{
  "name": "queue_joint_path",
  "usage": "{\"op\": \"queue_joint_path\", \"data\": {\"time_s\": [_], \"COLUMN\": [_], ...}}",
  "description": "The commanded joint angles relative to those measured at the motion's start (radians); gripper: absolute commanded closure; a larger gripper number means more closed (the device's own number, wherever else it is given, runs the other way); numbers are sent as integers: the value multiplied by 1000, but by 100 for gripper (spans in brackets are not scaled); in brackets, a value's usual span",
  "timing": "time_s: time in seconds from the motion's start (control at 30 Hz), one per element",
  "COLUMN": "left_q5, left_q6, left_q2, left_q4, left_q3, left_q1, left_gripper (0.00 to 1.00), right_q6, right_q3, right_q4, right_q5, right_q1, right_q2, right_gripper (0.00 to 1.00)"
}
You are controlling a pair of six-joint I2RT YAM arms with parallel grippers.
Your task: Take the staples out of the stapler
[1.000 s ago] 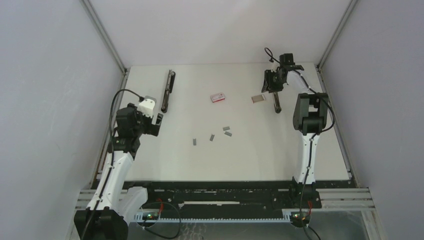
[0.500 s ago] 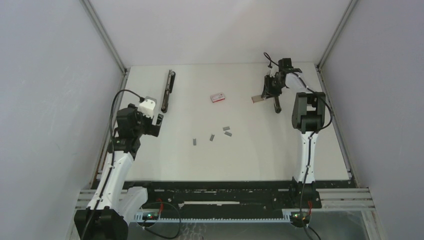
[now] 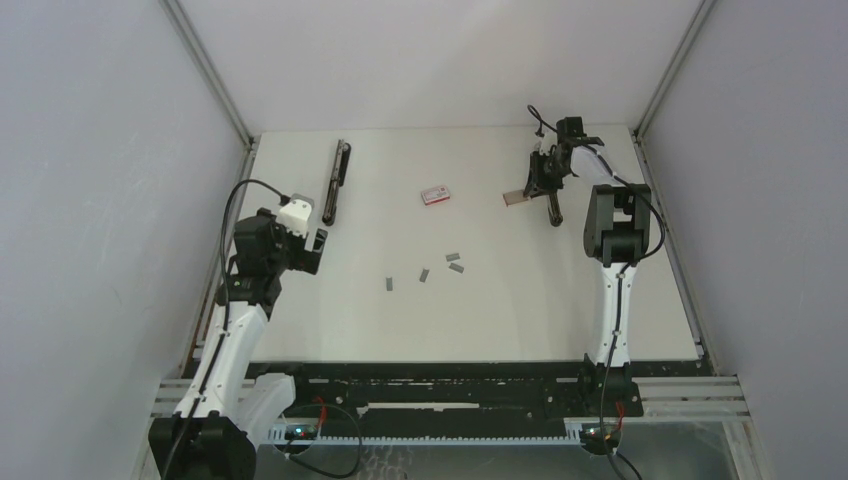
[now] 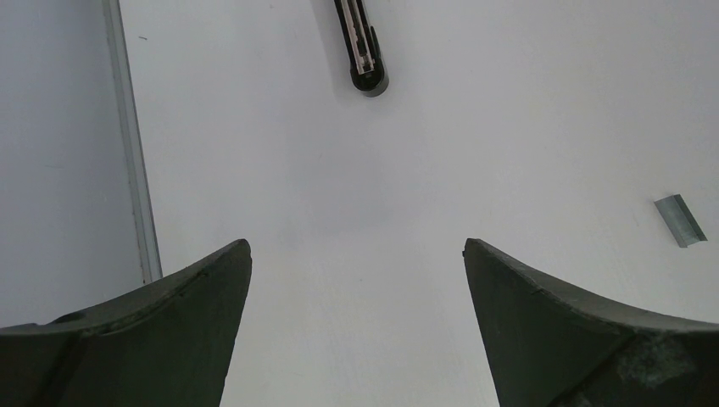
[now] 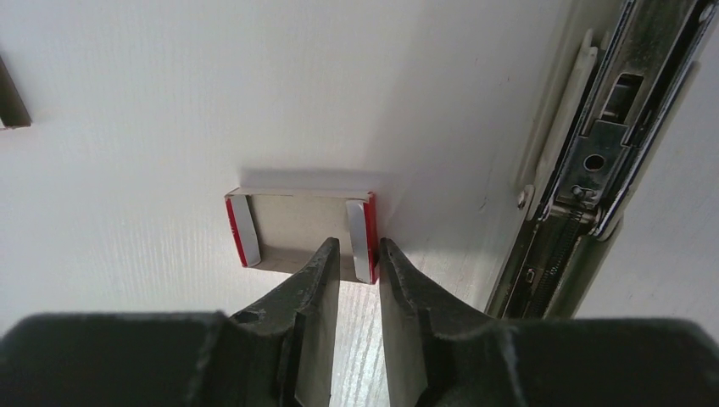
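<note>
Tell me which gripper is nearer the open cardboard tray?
Right. The right gripper straddles one wall of the tray; the left gripper hovers far off to its left.

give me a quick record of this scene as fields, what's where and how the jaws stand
staples: four loose grey strips, middle of the table, away from both staplers
left stapler: opened out long, far left
right stapler: opened, just right of the open box
open box: red-and-white tray, lying flat
closed box: small, red-and-white, far middle
left jaws: wide open, nothing between them
right jaws: narrowly apart, astride one side wall of the open box; grip unclear
</note>
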Motion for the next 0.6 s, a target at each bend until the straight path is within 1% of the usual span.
{"op": "queue_joint_path", "data": {"time_s": [0.0, 0.13, 0.2, 0.27, 0.3, 0.37, 0.4, 0.57], "left_q5": [24, 24, 26, 26, 25, 27, 26, 27], "left_q6": [11, 11, 11, 11, 12, 13, 12, 13], "left_q2": [-5, -5, -3, -2, -1, 0, 0, 1], "left_q4": [37, 37, 37, 37, 37, 37, 37, 36], "left_q3": [-11, -11, -11, -11, -11, -11, -11, -11], "left_q1": [6, 6, 6, 6, 6, 6, 5, 6], "left_gripper": [0, 0, 0, 0, 0, 0, 0, 0], "right_q6": [1, 1, 0, 0, 0, 0, 3, 33], "right_q3": [43, 42, 43, 43, 44, 47, 48, 38], "right_q4": [7, 7, 6, 6, 6, 4, 6, 18], "right_q5": [-19, -19, -18, -16, -19, -39, -52, -123], "right_q1": [-5, -6, -6, -6, -6, -8, -10, -46], "right_q2": [7, 13, 15, 14, 14, 9, 6, -3], "right_gripper": [76, 77, 80, 81, 79, 69, 67, 65]}}
